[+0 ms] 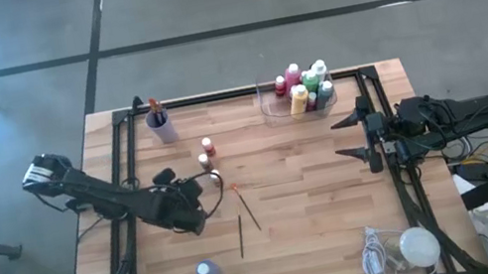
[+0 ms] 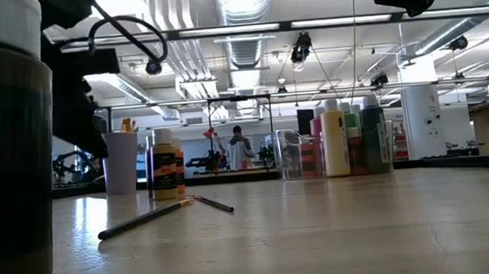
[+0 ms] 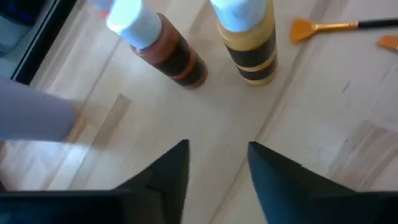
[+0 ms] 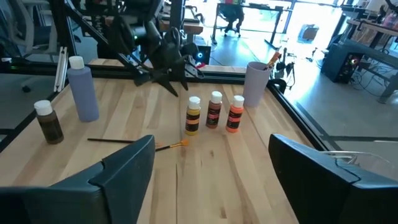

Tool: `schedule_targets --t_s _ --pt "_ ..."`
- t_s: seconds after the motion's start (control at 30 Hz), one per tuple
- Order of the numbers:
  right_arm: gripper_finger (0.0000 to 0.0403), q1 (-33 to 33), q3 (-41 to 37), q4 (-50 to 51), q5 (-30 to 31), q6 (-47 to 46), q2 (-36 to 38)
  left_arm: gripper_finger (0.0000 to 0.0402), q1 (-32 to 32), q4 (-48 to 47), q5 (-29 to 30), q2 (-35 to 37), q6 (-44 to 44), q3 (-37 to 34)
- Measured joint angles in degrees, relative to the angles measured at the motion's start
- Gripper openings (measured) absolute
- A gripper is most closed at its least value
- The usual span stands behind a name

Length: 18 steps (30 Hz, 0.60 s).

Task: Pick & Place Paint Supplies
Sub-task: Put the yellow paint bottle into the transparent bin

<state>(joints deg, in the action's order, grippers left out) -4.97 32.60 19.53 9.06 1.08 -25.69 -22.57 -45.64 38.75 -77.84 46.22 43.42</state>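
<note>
High view: several bottles (image 1: 306, 88) already gathered in clear tray (image 1: 272, 112); others and brushes (image 1: 247, 207) left scattered mid-table. Left gripper (image 1: 190, 190) parted, empty, beside brown bottle (image 3: 166, 48); right gripper (image 1: 355, 136) spread, empty, near tray.

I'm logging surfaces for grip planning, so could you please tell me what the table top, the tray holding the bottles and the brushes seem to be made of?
Table top: pale wooden planks, slightly shiny, with seams and grain showing.
Tray: likely clear plastic; the boards show through its wall.
Brushes: thin dark handles, possibly wood or plastic; one shows an orange bristle tip.
</note>
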Motion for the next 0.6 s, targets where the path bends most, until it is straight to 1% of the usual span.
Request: schedule_targets --t_s 0.1,0.23,0.33,0.4,0.5,0.6 --pt "0.0324 0.02 0.0 0.0 0.0 0.0 0.0 0.0205 0.0 6.96 0.03 0.0 -5.49 -3.2" --pt "0.0337 0.01 0.0 0.0 0.0 0.0 0.0 0.0232 0.21 21.39 0.2 0.0 -14.21 -8.21" --pt "0.0347 0.0 0.0 0.0 0.0 0.0 0.0 0.0235 0.9 31.17 0.69 0.0 -18.94 -11.32" --pt "0.0353 0.01 -0.01 0.0 0.0 0.0 0.0 0.0234 1.41 36.11 0.85 0.0 -20.79 -13.14" --pt "0.036 0.02 0.0 0.0 0.0 0.02 0.04 0.0232 2.15 42.06 0.87 0.0 -21.05 -15.43" --pt "0.0361 0.02 -0.01 0.0 -0.02 0.0 0.04 0.0232 2.79 46.08 0.87 0.0 -20.64 -17.58"
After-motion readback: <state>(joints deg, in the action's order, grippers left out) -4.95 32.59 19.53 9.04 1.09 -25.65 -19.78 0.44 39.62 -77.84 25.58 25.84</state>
